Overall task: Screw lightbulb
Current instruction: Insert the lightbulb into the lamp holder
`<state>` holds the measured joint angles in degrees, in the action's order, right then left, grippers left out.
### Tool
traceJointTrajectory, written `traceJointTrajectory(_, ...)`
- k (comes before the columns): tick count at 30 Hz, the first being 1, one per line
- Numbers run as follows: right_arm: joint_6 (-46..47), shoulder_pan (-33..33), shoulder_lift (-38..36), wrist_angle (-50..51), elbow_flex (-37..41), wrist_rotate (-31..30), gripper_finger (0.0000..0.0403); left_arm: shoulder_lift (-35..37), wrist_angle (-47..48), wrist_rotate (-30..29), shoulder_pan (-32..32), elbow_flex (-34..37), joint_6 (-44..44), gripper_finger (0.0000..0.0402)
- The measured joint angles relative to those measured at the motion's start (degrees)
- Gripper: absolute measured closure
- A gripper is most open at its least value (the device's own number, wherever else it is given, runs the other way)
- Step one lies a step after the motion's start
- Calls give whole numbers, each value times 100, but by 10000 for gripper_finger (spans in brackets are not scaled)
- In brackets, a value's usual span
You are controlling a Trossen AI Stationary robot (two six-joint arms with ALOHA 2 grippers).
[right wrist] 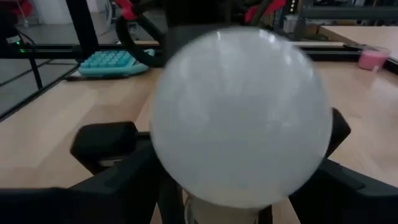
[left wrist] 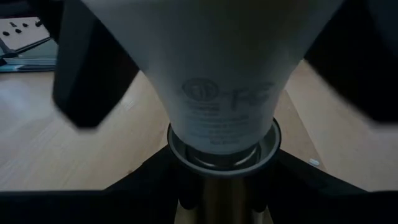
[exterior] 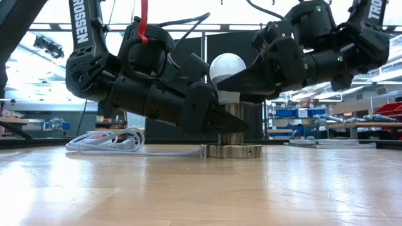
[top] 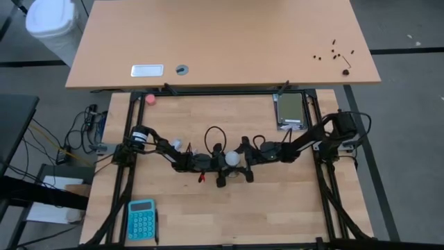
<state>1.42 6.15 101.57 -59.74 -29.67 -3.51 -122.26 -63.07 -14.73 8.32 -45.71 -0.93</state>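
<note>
Right at the middle of the desk, the lightbulb stands upright in a metal socket, between the two arms. Its long axis runs vertical: the round white globe points up, the narrow neck goes down into the socket's rim, as the left wrist view shows. The left tool reaches in low from one side, its fingers clenched on the socket below the bulb. The right tool comes in higher from the other side with its fingers still part open around the lightbulb. A white cord lies coiled on the desk behind the left arm. A blue calculator sits near the desk's front corner, well apart.
</note>
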Motion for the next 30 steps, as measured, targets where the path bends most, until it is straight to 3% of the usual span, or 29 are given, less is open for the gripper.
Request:
traceJointTrajectory(10,238,300,-296,628,0,-229,96,-2,0,-1,0,0,-81,211)
traceJointTrajectory(30,368,779,-301,804,-63,-1562,96,-2,-30,67,0,2,-122,211)
